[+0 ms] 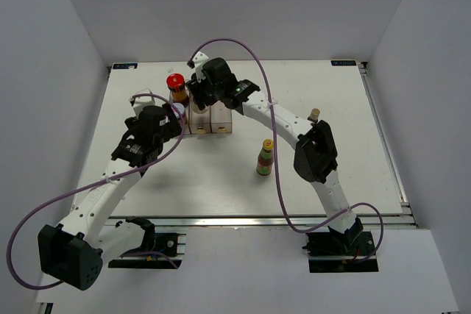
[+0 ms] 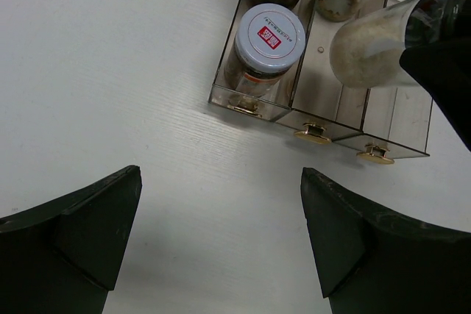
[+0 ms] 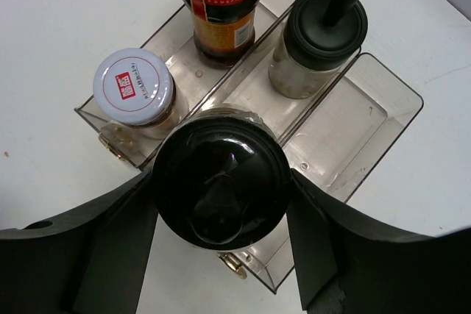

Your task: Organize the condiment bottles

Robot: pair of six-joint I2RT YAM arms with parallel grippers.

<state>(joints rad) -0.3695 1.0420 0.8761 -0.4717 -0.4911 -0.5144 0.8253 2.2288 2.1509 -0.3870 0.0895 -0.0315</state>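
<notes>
Right tool (image 3: 221, 218): clenched on black-capped clear jar (image 3: 219, 174), above clear three-slot plastic rack (image 3: 383, 97).
Left tool (image 2: 221, 196): released, over white tabletop (image 2: 110, 71).

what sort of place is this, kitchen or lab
Likely a robot lab bench, not a kitchen: a white table boxed by plain white walls, a left arm and a right arm bolted at its near edge, and a clear rack and a few bottles as props.
</notes>
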